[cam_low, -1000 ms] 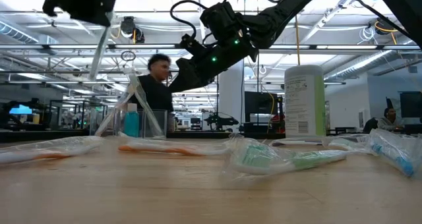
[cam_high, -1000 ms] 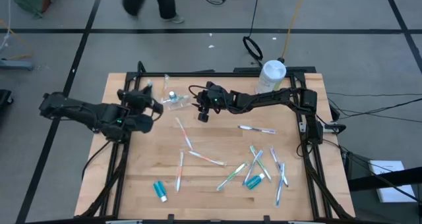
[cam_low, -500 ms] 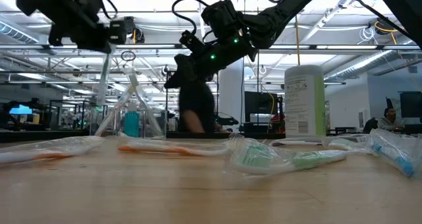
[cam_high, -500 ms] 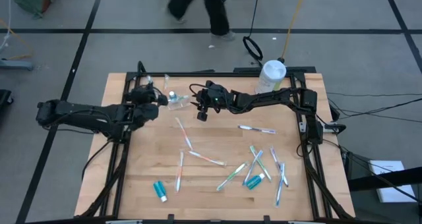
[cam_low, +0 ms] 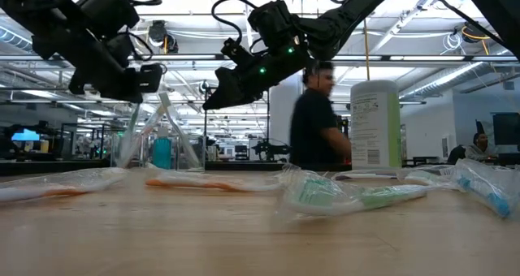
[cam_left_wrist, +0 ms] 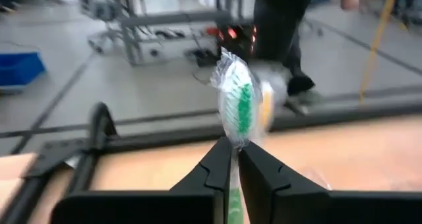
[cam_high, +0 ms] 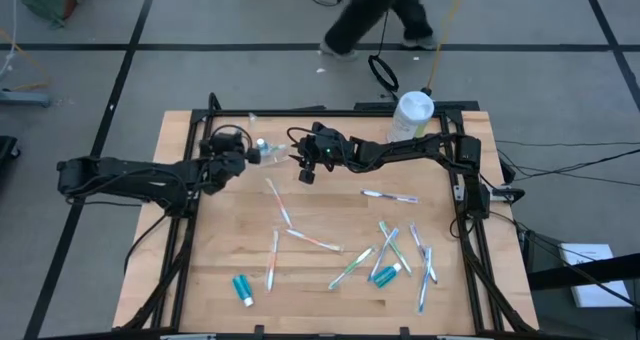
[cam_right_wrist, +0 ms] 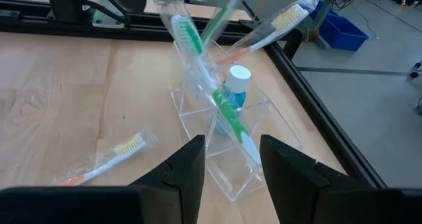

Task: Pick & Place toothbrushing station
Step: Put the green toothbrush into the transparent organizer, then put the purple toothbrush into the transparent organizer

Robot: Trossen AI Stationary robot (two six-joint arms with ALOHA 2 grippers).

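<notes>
Now the left gripper [cam_left_wrist: 234, 159] stands at the far-left part of the table, right over the clear cup [cam_high: 268, 154], where a second ago it hung back to the left of it. Its fingers are pinched nearly together on a wrapped green toothbrush [cam_left_wrist: 242, 109], whose head rises above the fingertips in the left wrist view. That shift means a brush is being carried to the station, and I judge the step in hand to be lowering it into the cup; the release is not yet made.

Across from it, the right gripper [cam_right_wrist: 229, 159] has not moved in that second: it hovers just beside the cup on the other side, its fingers partly open with nothing between them, the cup framed in the gap but, as far as I can tell, untouched. The cup already holds a blue toothpaste tube [cam_right_wrist: 235, 87] and a few leaning brushes.

Well apart, on the near half of the table, more wrapped toothbrushes [cam_high: 384, 248] and toothpaste tubes [cam_high: 242, 288] lie loose, so much is left to do. A white canister [cam_high: 411, 113] stands at the far edge, and a person [cam_low: 318, 118] walks past behind the table.
</notes>
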